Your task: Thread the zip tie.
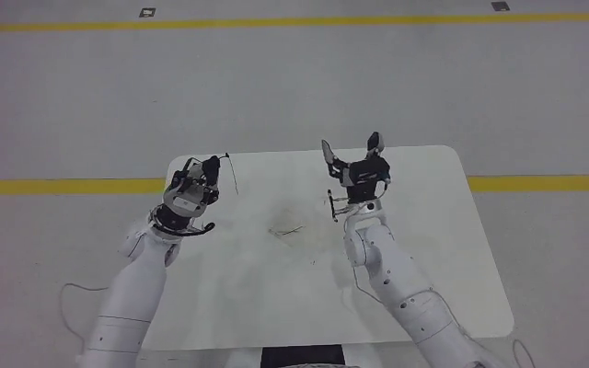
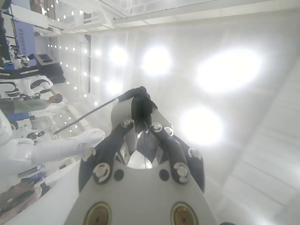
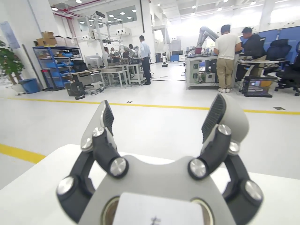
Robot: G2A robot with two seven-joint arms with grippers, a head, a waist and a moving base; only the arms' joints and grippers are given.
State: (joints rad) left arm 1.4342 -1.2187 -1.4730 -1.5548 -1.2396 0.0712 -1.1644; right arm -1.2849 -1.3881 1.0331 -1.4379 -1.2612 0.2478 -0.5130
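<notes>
Top view, left to right.

1. Left gripper [image 1: 210, 167]: at the table's [image 1: 433, 276] left far corner, clenched on one end of the zip tie [image 1: 231, 175].
2. Zip tie: thin black strap, straight. It juts free from the left gripper over the left part of the table and lies well apart from the right gripper.
3. Small item [image 1: 287, 230]: thin dark strands lying on the table near its middle, between the two arms. Too small to tell what they are.
4. Right gripper [image 1: 351, 147]: over the far edge of the table, right of centre. Released, its two fingers spread wide with nothing between them.
5. Yellow line [image 1: 83, 186]: runs across the floor, passing behind the table on both sides.

Left wrist view.

1. Left gripper [image 2: 140, 94]: fingertips pressed together on the dark end of the zip tie [image 2: 86, 115]. The strap runs out sideways from the tips, straight and unsupported.

Right wrist view.

1. Right gripper [image 3: 161, 115]: ribbed pads [image 3: 106, 118] stand far apart, holding nothing. The white table [image 3: 35, 176] lies below it.
</notes>
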